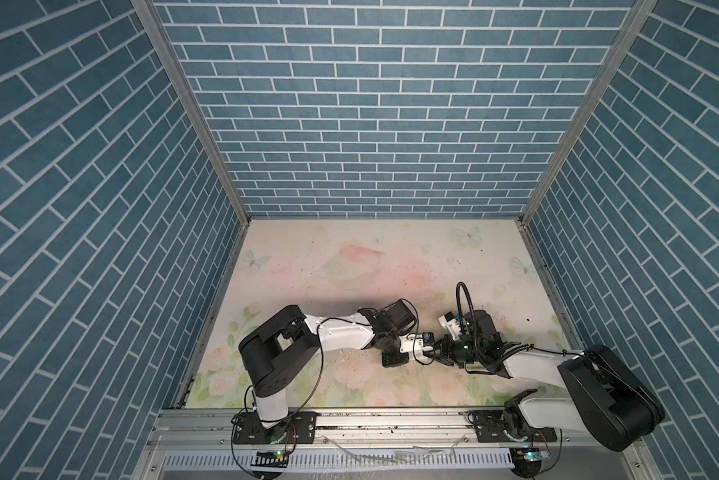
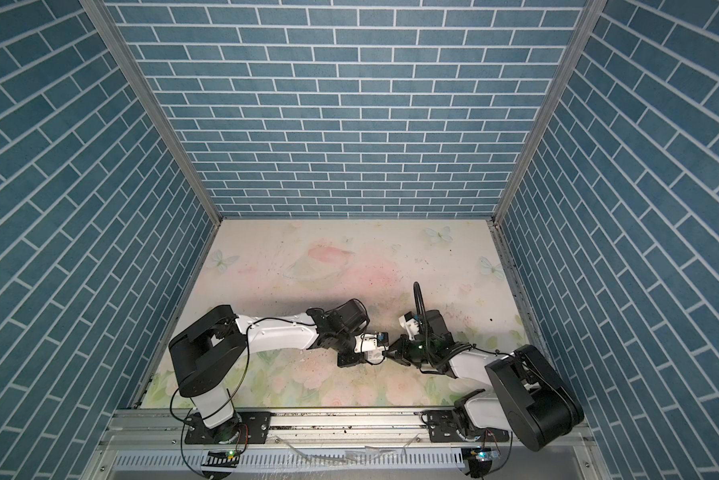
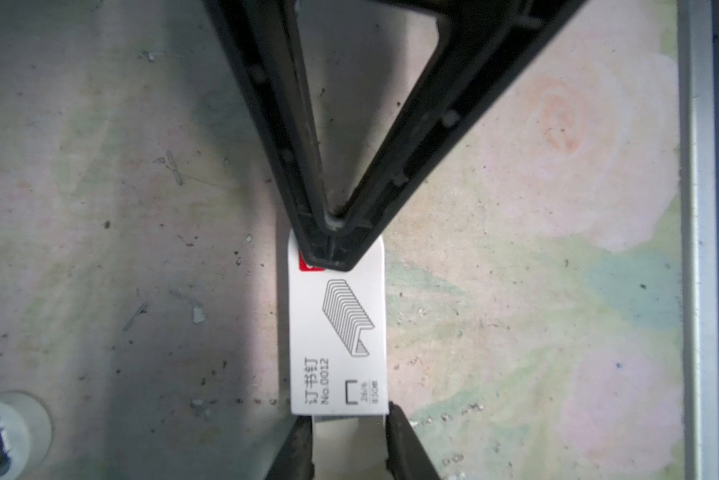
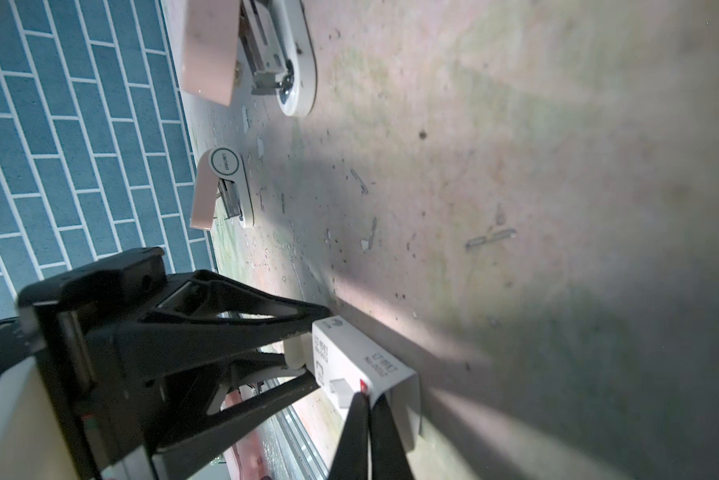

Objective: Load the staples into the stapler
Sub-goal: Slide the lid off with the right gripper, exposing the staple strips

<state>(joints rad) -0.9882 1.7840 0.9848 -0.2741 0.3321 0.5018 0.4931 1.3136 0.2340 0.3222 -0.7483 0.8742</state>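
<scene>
Both arms are meeting at the staple box (image 3: 337,332), a white card box with a red mark, sitting low on the floral mat (image 1: 349,257); contact with the mat is not certain. The left gripper (image 3: 347,415) is clamping the box across its narrow width at one end, jaws drawn in tight on the card. The right gripper (image 3: 333,253) is pinching fully closed on the opposite end, at the edge by the red mark. The staples are not showing; judging they are sitting inside the box. The step reads as opening the box: the left should be holding firm without crushing the card, the right drawing the flap away along the box's length, kept low so no strips are spilling. One stapler (image 4: 262,58) and a second stapler (image 4: 225,191), pink over white, tops apparently hinged up, are lying well apart from the box, beyond its left-gripper end. The mat around the box is carrying dark specks and stray metal bits. Blue brick-pattern walls (image 1: 370,124) are enclosing three sides beyond the box, and an aluminium rail (image 1: 391,422) is closing the fourth.
</scene>
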